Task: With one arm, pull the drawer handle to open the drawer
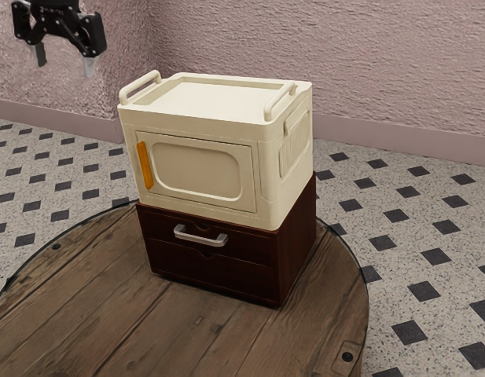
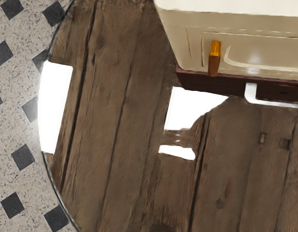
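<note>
Silver handle (image 2: 251,93), cream cabinet (image 2: 257,24) partly beyond the wrist view's edge

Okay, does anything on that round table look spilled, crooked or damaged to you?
The stark white, hard-edged patches on the wooden tabletop look odd, likely glare rather than a spill. The cream cabinet sits upright on the brown drawer unit.

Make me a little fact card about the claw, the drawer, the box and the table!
Claw: open, up in the air
Drawer: shut, in the brown cabinet
Drawer handle: silvery bar, untouched
Box: cream, on the cabinet
Box door: shut, orange handle
Table: round, wooden
</note>
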Motion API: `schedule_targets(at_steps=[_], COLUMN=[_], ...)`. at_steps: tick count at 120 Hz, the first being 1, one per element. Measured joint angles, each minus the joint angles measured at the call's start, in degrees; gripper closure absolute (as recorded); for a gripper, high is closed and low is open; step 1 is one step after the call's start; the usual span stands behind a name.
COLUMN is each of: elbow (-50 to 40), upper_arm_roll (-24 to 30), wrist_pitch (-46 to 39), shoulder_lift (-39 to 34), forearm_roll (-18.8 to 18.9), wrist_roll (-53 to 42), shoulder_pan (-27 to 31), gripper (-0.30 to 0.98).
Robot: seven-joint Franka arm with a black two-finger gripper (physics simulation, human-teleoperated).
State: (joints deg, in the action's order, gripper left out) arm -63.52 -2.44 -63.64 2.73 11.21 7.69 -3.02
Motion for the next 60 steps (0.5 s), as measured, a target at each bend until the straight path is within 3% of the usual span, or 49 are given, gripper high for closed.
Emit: schedule_targets(at_steps=[18, 41, 60], elbow=[-0.4, -0.7, -18.3], upper_arm_roll=[0.4, 0.9, 14.6], wrist_pitch=[-7.2, -11.0, -14.6], shoulder_lift=[-1.2, -2.4, -16.1], forearm_roll=[0.7, 0.7, -0.4], wrist_roll=[1.4, -9.4, -18.9], shoulder_pan=[-3.6, -13.6, -4.6], gripper=[0.00, 0.00, 0.00])
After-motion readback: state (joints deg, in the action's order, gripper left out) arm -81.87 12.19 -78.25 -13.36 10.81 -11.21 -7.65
